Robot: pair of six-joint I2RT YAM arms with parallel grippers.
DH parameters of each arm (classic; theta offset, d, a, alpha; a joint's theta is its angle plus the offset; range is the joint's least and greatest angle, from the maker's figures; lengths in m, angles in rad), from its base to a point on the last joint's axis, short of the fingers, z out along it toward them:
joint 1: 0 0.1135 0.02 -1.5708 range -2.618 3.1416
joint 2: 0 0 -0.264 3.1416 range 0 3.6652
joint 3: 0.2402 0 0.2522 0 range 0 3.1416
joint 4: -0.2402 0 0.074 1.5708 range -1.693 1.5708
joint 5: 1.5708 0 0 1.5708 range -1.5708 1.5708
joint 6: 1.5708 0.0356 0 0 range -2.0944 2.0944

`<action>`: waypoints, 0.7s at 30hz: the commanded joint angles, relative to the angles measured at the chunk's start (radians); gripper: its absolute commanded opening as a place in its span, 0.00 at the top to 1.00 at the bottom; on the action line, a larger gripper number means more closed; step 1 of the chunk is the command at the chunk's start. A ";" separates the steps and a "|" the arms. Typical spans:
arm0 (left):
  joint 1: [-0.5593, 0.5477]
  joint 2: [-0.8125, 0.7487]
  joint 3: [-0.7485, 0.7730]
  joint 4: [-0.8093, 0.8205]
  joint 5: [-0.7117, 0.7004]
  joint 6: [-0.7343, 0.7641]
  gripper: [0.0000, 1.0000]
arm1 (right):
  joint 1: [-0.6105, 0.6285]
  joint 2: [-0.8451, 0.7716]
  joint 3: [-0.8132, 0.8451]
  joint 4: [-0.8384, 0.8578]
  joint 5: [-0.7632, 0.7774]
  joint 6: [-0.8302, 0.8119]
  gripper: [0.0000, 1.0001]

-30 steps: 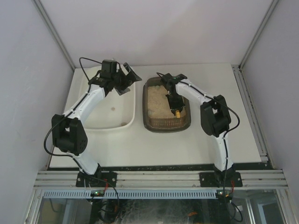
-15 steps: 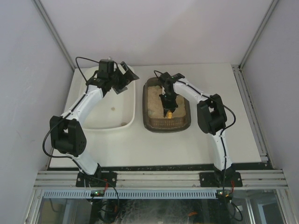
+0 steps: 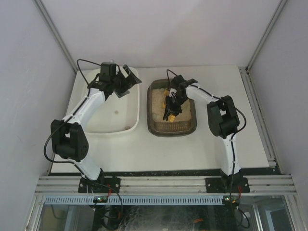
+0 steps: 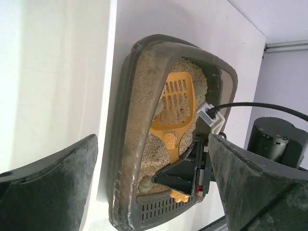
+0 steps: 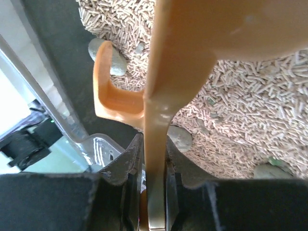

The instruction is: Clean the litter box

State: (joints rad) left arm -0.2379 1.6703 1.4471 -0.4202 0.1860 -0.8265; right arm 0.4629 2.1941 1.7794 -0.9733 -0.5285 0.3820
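Note:
The dark litter box [image 3: 173, 131] with beige pellet litter sits right of centre; it also shows in the left wrist view [image 4: 122, 144] and the right wrist view [image 5: 53, 53]. My right gripper [image 3: 171, 106] is inside it, shut on the handle of an orange slotted scoop [image 3: 169, 114]. The scoop's blade [image 4: 175, 108] rests on the litter, and its handle [image 5: 156, 120] is pinched between my fingers. Grey clumps [image 5: 180, 138] lie in the litter. My left gripper [image 3: 127, 81] is open and empty above the far right corner of the white tub [image 3: 136, 113].
The white tub [image 4: 53, 72] stands directly left of the litter box, with a small dark speck [image 3: 116, 112] on its floor. An aluminium rail runs along the table's right edge [image 3: 260, 115]. White walls enclose the table on three sides.
My right gripper has shifted slightly left in the litter box and turned, tilting the scoop. My left gripper has moved slightly left and stays open.

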 commanded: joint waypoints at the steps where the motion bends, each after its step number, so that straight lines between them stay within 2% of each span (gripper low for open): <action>1: 0.007 -0.071 -0.011 0.021 -0.012 0.064 0.00 | -0.029 -0.048 -0.102 0.175 -0.243 0.092 1.00; 9: 0.007 -0.147 -0.001 -0.019 -0.074 0.184 0.00 | -0.086 -0.180 -0.260 0.307 -0.276 0.164 1.00; 16: 0.007 -0.159 0.140 -0.195 -0.106 0.343 0.03 | -0.090 -0.294 -0.450 0.563 -0.374 0.272 1.00; 21: 0.007 -0.215 0.176 -0.302 -0.222 0.443 0.04 | -0.107 -0.374 -0.616 0.818 -0.443 0.360 1.00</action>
State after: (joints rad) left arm -0.2352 1.5425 1.5532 -0.6250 0.0700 -0.5079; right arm 0.3721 1.9068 1.2430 -0.4263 -0.8764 0.6537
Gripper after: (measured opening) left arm 0.965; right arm 0.168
